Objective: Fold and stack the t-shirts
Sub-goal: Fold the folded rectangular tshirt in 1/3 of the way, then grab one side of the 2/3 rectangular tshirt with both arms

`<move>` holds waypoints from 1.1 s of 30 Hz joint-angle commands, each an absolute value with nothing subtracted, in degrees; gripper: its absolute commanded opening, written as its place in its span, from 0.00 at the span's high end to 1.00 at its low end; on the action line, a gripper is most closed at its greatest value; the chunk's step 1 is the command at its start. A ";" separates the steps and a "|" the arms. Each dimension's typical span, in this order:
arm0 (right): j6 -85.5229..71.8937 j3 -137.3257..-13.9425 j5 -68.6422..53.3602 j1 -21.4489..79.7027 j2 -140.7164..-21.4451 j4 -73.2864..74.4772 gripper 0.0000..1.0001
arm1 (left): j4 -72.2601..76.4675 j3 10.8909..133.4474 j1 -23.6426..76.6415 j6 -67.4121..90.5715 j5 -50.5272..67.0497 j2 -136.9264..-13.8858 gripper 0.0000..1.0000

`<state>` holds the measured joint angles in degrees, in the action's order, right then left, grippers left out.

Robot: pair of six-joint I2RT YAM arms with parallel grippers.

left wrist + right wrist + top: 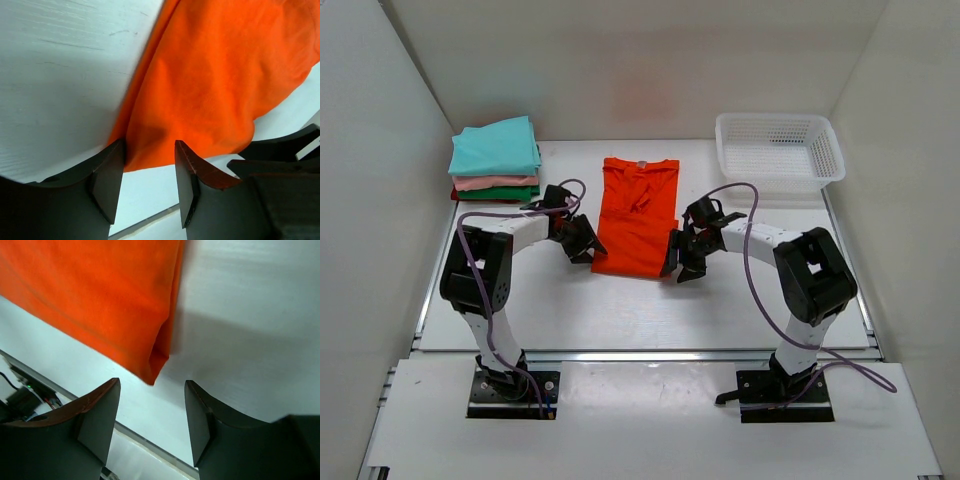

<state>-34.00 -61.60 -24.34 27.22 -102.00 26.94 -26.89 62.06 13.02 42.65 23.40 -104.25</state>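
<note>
Left gripper and right gripper are hanging part open, gripping nothing, each just beside a near hem corner of the orange t-shirt. The shirt is lying flat with its sides folded in. Folded t-shirts are sitting stacked to its far left. Being light, limp cloth, it is probably wanting a pinch at both corners together.

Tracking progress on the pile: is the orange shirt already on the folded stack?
No, the orange shirt lies on the table at centre, apart from the stack at the far left.
</note>
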 commanded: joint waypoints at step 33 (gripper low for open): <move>-38.77 -51.86 -28.30 26.63 -100.82 14.84 1.00 | -17.48 46.08 18.10 47.99 16.44 -95.47 1.00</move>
